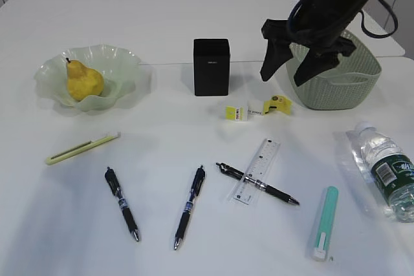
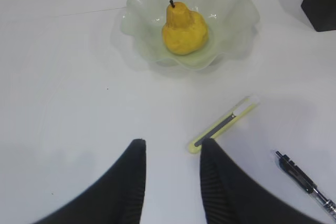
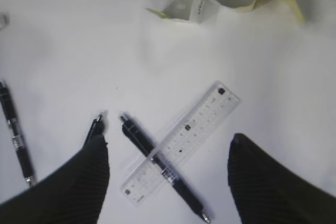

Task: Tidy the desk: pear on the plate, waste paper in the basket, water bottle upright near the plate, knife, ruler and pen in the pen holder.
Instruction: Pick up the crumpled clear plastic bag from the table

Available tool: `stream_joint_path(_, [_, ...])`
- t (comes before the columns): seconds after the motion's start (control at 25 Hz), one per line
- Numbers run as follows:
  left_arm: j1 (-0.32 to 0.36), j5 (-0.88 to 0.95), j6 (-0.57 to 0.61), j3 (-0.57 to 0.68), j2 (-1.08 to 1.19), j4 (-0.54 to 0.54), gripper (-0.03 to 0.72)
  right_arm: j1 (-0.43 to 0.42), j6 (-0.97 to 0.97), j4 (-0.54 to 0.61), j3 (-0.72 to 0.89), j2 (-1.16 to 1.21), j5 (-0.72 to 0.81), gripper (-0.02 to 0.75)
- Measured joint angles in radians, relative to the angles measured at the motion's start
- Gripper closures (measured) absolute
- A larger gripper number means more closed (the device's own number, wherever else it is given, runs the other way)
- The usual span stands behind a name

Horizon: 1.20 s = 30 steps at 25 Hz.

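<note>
We saw the pear point(image 1: 84, 81) on the plate point(image 1: 119, 59). The right gripper point(image 1: 288, 72) hung spread by the basket point(image 1: 362, 75), above the ruler. The left gripper point(image 2: 170, 148) was partly closed and empty.

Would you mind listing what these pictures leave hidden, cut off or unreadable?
- Basket interior: exterior view, hidden by its wall and the right arm.
- Pen holder: left wrist view, cut off by the frame edge; its opening is not visible in the exterior view.
- Bottle label text: exterior view, too small.
- Left hand: absent from the exterior view.
</note>
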Motion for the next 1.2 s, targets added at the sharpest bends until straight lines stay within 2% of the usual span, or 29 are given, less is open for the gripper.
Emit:
stream_joint_path(0.2, [0.000,0.002,0.000,0.000,0.000,0.000,0.449,0.009,-0.030,-0.076,-0.140,0.100,0.000,0.186])
stream_joint_path(0.52, [0.000,0.002,0.000,0.000,0.000,0.000,0.449,0.114,-0.119,-0.196,-0.346,0.220,0.000,0.186])
stream_joint_path(0.96, [0.000,0.002,0.000,0.000,0.000,0.000,0.449,0.142,-0.219,-0.341,-0.367,0.337,0.004,0.186])
stream_joint_path(1.2, [0.000,0.002,0.000,0.000,0.000,0.000,0.449,0.142,-0.298,-0.350,-0.368,0.344,0.004,0.187])
